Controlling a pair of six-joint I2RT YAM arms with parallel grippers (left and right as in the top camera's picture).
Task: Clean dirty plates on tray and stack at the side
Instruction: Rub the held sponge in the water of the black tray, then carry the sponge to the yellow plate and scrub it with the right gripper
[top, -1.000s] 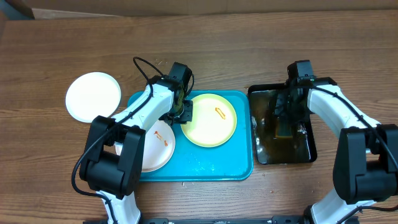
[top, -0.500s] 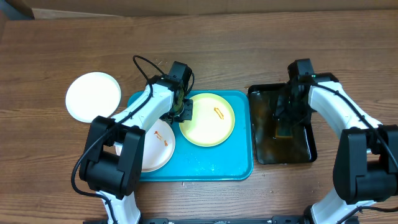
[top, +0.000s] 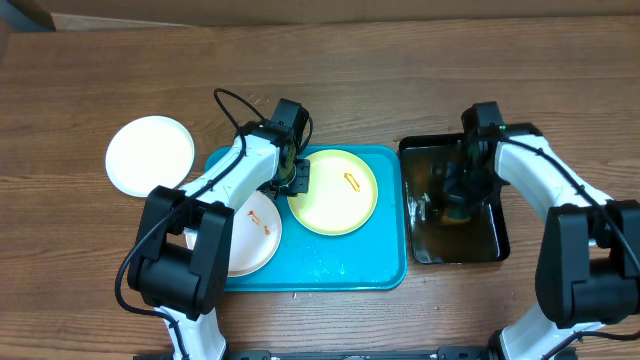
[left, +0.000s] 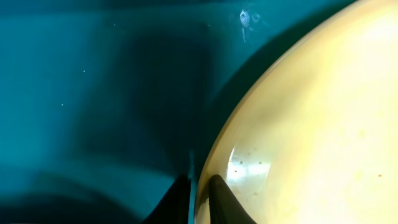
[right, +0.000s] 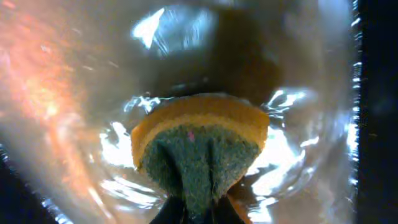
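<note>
The wooden table (top: 400, 80) carried everything. On it lay the blue tray (top: 345, 265), and just to its right sat the smaller black tray (top: 500, 240), filled with brownish, rippled water.

Two of the plates were on the blue tray. The yellow plate (top: 335, 200) lay in its upper right part with an orange smear (top: 352, 180) near its middle. A white plate (top: 255, 235) lay at the tray's lower left, hanging over the left rim, partly hidden by the left arm and marked with orange smears too. The other white plate (top: 150, 155) rested on the table left of the blue tray, apart from it, looking clean.

The left gripper (left: 199, 199) was at the yellow plate's left edge, its jaws pinching the rim between them, low over the tray floor.

The right gripper (right: 199, 211) reached down into the black tray, its jaws closed on a sponge (right: 199, 146), orange with a green scouring face, dipped in the water.
</note>
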